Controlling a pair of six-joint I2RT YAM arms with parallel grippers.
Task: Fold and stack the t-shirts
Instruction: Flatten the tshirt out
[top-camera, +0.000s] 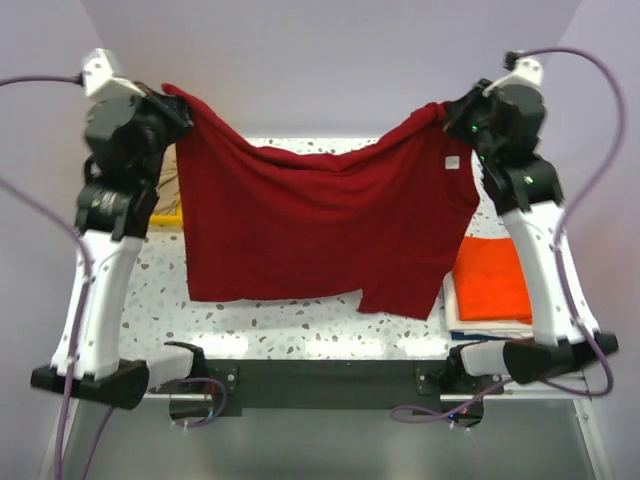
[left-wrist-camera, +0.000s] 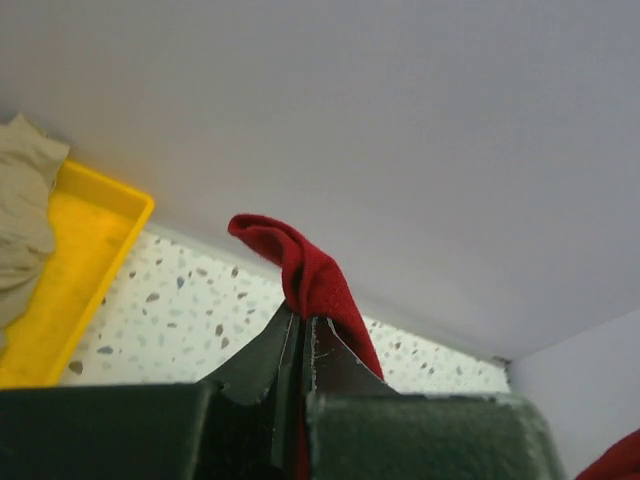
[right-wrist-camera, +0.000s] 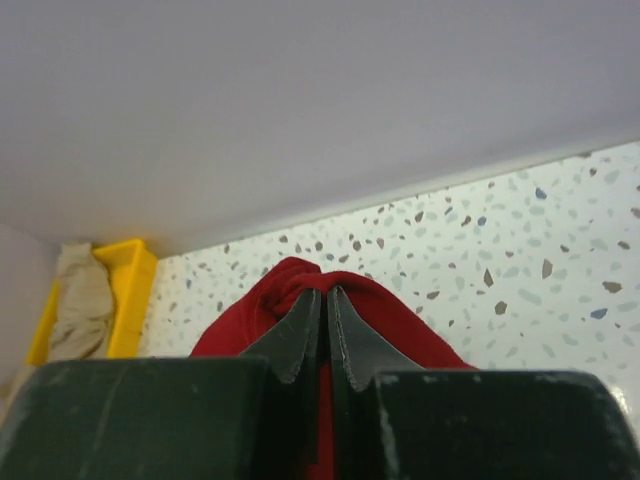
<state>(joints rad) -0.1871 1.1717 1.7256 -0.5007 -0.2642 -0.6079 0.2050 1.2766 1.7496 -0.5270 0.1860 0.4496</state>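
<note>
I held the dark red t-shirt (top-camera: 320, 220) spread left to right across mid-frame, my left end effector (top-camera: 178, 106) pinched shut on its upper-left corner and my right end effector (top-camera: 442, 113) on its upper-right, the cloth hanging below both over the bench (top-camera: 300, 325).

Even diffuse light, soft shadows; wrist views' near edges blurred.

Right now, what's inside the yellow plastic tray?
A crumpled tan-beige cloth t-shirt lies in the yellow plastic tray, at one end. The rest of the tray's visible floor shows bare yellow. Anything beneath that cloth is covered.
</note>
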